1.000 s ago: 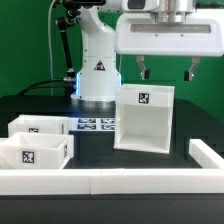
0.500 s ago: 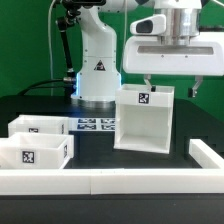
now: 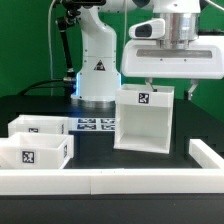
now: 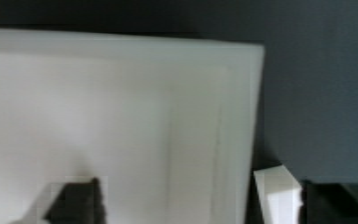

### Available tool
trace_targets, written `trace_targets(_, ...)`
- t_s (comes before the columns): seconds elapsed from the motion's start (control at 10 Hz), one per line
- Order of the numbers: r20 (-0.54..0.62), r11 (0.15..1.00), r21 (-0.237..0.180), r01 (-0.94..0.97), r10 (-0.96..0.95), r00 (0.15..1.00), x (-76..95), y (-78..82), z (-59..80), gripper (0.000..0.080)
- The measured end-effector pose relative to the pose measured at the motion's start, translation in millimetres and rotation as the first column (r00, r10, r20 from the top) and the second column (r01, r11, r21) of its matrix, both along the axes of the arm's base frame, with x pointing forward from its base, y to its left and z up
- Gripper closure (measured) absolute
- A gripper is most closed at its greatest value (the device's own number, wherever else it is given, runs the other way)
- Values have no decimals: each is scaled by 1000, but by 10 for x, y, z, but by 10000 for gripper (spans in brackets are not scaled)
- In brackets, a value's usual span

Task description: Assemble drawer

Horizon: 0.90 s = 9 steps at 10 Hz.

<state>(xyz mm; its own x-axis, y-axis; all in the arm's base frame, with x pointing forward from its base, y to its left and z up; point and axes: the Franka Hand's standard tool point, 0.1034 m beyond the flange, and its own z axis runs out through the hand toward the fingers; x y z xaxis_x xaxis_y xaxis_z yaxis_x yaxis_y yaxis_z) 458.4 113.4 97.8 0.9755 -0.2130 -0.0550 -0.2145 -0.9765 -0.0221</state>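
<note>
Black tabletop (image 3: 95,148) is carrying every part, and a green curtain (image 3: 25,40) is hanging behind it.

1. Casing (image 3: 145,118): it is standing upright on the exterior view's right half, open face toward the camera, tag on its upper edge. It appears to be thin-walled white plastic, so it is probably light, stiff and smooth. Being tall and light, it is likely to tip or slide under a sideways push. The wrist view is showing one flat white face of the casing (image 4: 123,110) and two straight edges meeting at a corner.
2. Hold point: take it by a side wall near the top rim, where the fingers can pinch thin plate. The full width looks too broad to span.
3. Trays: the front tray (image 3: 35,152) and rear tray (image 3: 38,126) are sitting side by side at the exterior view's left, well apart from the casing, open tops up. Neither is inserted yet.
4. Fingers (image 3: 190,90): they are spread and grasping nothing, hanging level with the casing's top. In the wrist view one of the fingers (image 4: 73,200) is overlapping the white face and the other is lying beyond its edge. Contact cannot be confirmed.
5. Surroundings: the marker board (image 3: 92,125) is lying between trays and casing; the rail (image 3: 110,182) is bordering the front edge.
</note>
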Motion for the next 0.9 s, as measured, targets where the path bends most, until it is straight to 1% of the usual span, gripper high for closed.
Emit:
trace_targets(0.2, 1, 1000, 0, -7, 7, 1000, 6, -3, 0, 558)
trace_targets(0.3, 1, 1000, 0, -7, 7, 1000, 6, -2, 0, 558)
trace_targets(0.4, 1, 1000, 0, -8, 8, 1000, 6, -1, 0, 728)
trace_targets(0.5, 2, 1000, 1, -8, 8, 1000, 8, 0, 0, 763)
trace_targets(0.9, 2, 1000, 1, -8, 8, 1000, 7, 0, 0, 763)
